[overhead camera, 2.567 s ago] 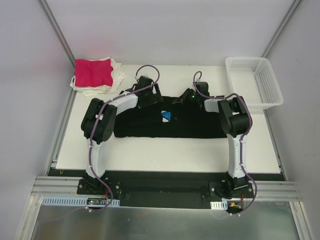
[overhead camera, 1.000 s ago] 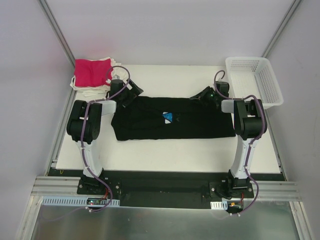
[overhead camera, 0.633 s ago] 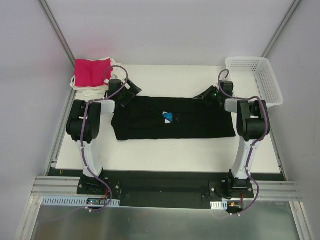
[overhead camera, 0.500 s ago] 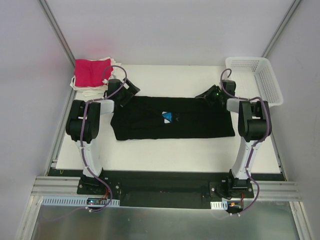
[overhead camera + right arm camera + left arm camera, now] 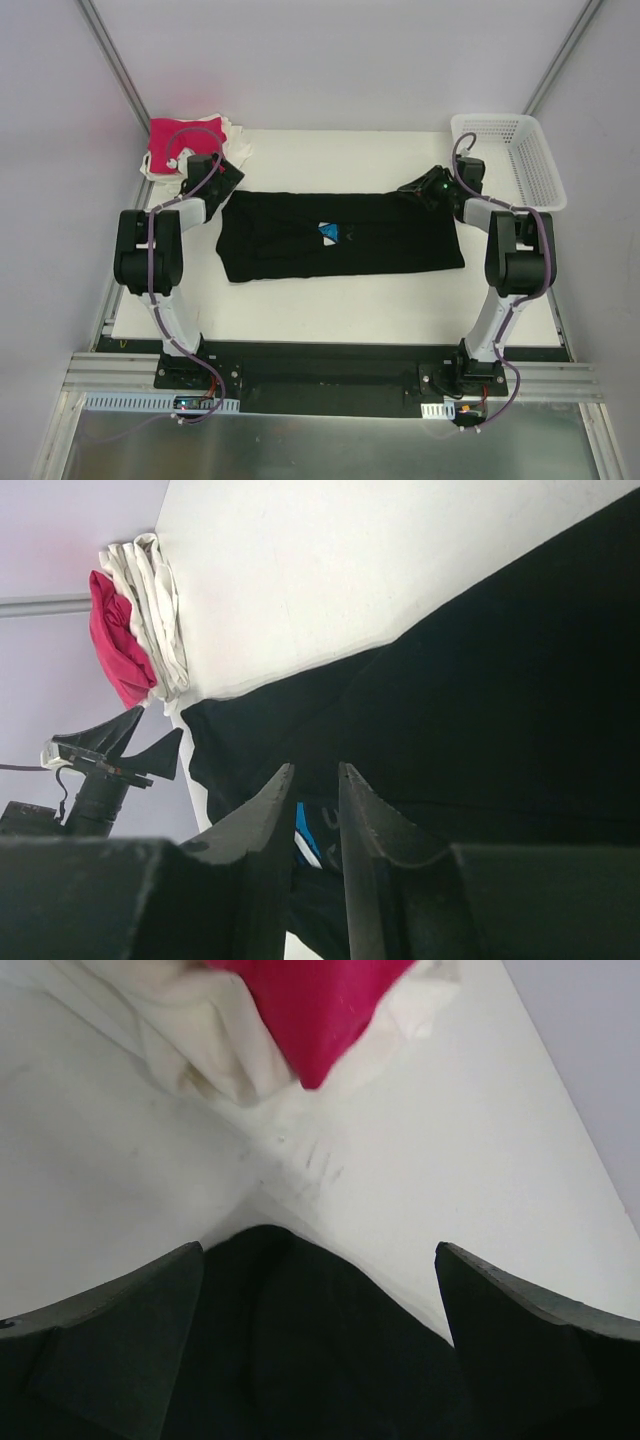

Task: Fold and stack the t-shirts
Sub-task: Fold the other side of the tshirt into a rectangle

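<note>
The black t-shirt (image 5: pixel 380 235) lies folded into a long band across the table's middle, with a bit of blue print (image 5: pixel 330 233) showing. My left gripper (image 5: pixel 222 172) hovers at the band's back left corner, open wide; the black shirt's corner (image 5: pixel 300 1340) sits between its fingers (image 5: pixel 120 1340). My right gripper (image 5: pixel 420 187) is at the back right corner, low over the black cloth (image 5: pixel 500 680). Its jaws (image 5: pixel 315 770) stand slightly apart with nothing between them. The pink t-shirt (image 5: pixel 175 140) rests on the cream ones (image 5: pixel 235 150) at the back left.
A white mesh basket (image 5: pixel 510 160) stands at the back right, just beyond my right arm. The folded stack (image 5: pixel 220 1050) lies close ahead of my left gripper. The metal frame posts run along both sides of the white table (image 5: pixel 330 300).
Both arms have swung outward. The left gripper moved left toward the stack, the right one toward the basket. The right jaws have parted a little and come off the black shirt.
</note>
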Robot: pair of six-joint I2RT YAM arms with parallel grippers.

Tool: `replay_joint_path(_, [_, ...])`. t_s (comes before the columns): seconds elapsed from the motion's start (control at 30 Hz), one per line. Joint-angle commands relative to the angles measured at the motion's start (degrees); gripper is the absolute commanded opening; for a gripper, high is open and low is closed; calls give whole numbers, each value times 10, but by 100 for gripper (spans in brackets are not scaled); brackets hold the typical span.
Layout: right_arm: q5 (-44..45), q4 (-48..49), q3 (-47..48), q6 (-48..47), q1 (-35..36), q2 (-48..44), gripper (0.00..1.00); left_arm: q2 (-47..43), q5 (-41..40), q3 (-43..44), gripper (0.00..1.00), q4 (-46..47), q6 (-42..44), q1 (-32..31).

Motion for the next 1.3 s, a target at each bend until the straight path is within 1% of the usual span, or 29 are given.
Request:
replay_joint_path(0.0, [3, -6, -7, -20, -13, -41, 28, -41, -26, 6, 99, -1, 35, 19])
replay_joint_path(0.03, [0, -7, -7, -20, -14, -42, 28, -41, -24, 11, 99, -6, 41, 20])
replay_joint_path(0.13, [-10, -22, -3, -36, -15, -59, 31, -55, 19, 32, 99, -19, 71, 20])
replay_joint_path(0.2, [-1, -56, 4, -56, -17, -77, 35, -74, 67, 45, 99, -30, 88, 19])
replay_joint_path(0.27, [18, -74, 13, -81, -22, -84, 36, -103, 91, 55, 99, -49, 113, 14])
replay_joint_path(0.33, [19, -98, 37, -89, -24, -70, 37, -124, 111, 59, 99, -64, 132, 13])
replay_joint_path(0.37, [-6, -105, 64, -86, -21, -59, 36, -147, 117, 61, 99, -78, 150, -8])
replay_joint_path(0.43, [-16, -104, 80, -76, -6, -37, 34, -179, 121, 59, 99, -96, 156, -22])
replay_joint_path(0.47, [-13, -102, 97, -77, -4, -32, 32, -191, 120, 47, 99, -107, 149, -35])
replay_joint_path(0.5, [-11, -105, 105, -79, 24, -28, 29, -202, 115, 35, 99, -108, 138, -43])
replay_joint_path(0.53, [-7, -107, 113, -80, 36, -17, 26, -225, 98, 22, 99, -108, 128, -51])
replay_joint_path(0.57, [-1, -112, 128, -81, 47, -10, 20, -235, 87, -5, 99, -108, 102, -71])
replay_joint_path(0.6, [2, -117, 134, -84, 66, -2, 17, -243, 75, -19, 99, -106, 87, -80])
replay_joint_path(0.67, [12, -116, 141, -82, 79, 23, 13, -258, 55, -54, 99, -104, 59, -99])
replay_joint_path(0.73, [3, -94, 147, -66, 91, 53, 13, -257, 59, -73, 99, -104, 46, -119])
replay_joint_path(0.8, [-4, -83, 162, -57, 101, 74, 18, -247, 73, -82, 99, -112, 51, -126])
replay_joint_path(0.87, [-26, -83, 173, -47, 103, 101, 22, -223, 77, -69, 99, -142, 76, -132])
replay_joint_path(0.9, [-31, -79, 170, -45, 104, 103, 22, -218, 59, -65, 99, -183, 83, -137])
replay_joint_path(0.97, [-29, -73, 162, -43, 104, 97, 24, -214, 17, -73, 99, -201, 85, -148])
replay_joint_path(1.0, [-26, -71, 158, -45, 103, 94, 25, -216, -7, -82, 99, -202, 72, -148])
replay_joint_path(1.03, [-21, -71, 151, -49, 101, 90, 25, -226, -27, -92, 99, -221, 43, -147])
replay_joint_path(1.1, [-22, -71, 148, -52, 100, 83, 25, -240, -80, -116, 99, -224, 20, -147])
replay_joint_path(1.17, [-25, -69, 145, -51, 98, 81, 26, -265, -116, -133, 99, -226, -4, -147])
replay_joint_path(1.2, [-25, -69, 144, -51, 93, 79, 26, -273, -147, -136, 99, -226, -9, -147])
replay_joint_path(1.27, [-26, -64, 133, -47, 90, 75, 26, -291, -173, -134, 99, -227, -14, -146])
